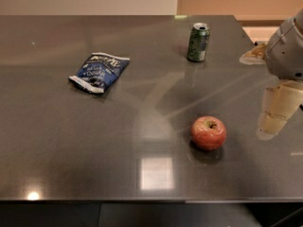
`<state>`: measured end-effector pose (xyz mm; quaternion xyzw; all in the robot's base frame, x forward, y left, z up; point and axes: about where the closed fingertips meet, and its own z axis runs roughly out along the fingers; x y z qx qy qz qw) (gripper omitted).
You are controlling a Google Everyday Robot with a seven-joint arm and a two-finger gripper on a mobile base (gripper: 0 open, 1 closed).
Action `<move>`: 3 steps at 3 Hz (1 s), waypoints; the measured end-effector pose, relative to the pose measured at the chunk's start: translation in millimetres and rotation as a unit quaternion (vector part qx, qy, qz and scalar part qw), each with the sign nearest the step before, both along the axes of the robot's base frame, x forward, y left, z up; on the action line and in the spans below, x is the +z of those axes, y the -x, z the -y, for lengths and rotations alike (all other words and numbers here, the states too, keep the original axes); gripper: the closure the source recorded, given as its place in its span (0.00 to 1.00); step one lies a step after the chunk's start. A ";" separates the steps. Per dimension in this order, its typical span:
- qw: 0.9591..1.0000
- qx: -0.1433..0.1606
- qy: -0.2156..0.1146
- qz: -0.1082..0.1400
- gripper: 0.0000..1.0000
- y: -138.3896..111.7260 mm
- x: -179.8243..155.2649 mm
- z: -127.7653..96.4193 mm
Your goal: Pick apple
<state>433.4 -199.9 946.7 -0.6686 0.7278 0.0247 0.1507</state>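
Note:
The apple (209,133) is round and red with a yellowish-green patch around its stem dimple. It sits upright on the dark grey table (71,136), right of centre and toward the front edge. My gripper (277,112) hangs at the right edge of the view, pale cream fingers pointing down. It is to the right of the apple, about one apple-width apart, and holds nothing that I can see.
A green can (198,42) stands upright at the back right of the table. A blue snack bag (99,71) lies flat at the left centre. The table's right edge runs just behind the gripper. The front edge is close below the apple.

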 end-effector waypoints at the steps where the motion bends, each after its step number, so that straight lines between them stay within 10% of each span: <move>1: 0.999 0.026 -0.032 -0.032 0.00 12.6 -25.8 -10.4; 3: 0.993 0.056 -0.085 -0.065 0.00 25.6 -59.0 -34.0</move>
